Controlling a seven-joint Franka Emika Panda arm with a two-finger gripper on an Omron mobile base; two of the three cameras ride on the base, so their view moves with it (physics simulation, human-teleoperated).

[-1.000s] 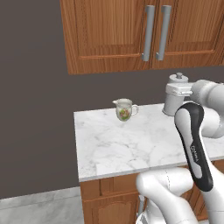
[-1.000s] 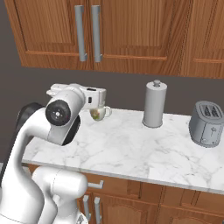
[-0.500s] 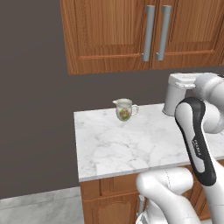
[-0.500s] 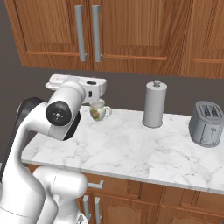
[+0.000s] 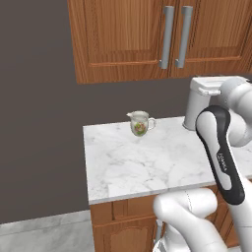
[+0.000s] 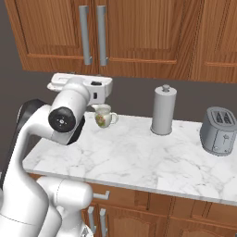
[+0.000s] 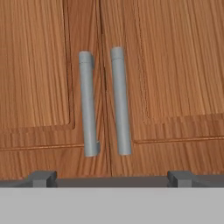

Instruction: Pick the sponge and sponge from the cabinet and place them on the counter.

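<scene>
The cabinet (image 5: 128, 39) (image 6: 139, 32) hangs above the counter with both doors closed, so the sponges are hidden. In the hand view the cabinet (image 7: 166, 65) faces me squarely, its two grey bar handles (image 7: 89, 105) (image 7: 120, 100) side by side at the door seam. My gripper (image 7: 111, 178) stands open below the handles, a short way off the doors, with nothing between its fingertips (image 7: 41, 177). The white marble counter (image 5: 142, 162) (image 6: 139, 157) lies beneath my arm.
A small floral jug (image 5: 140, 123) (image 6: 103, 115) stands at the counter's back left. A grey paper towel roll (image 6: 164, 110) stands further right, and a toaster (image 6: 219, 130) at the far right. A dark wall lies left of the counter.
My hand has risen a little toward the cabinet doors and the elbow has shifted. The gripper stays open. Nothing on the counter has moved.
</scene>
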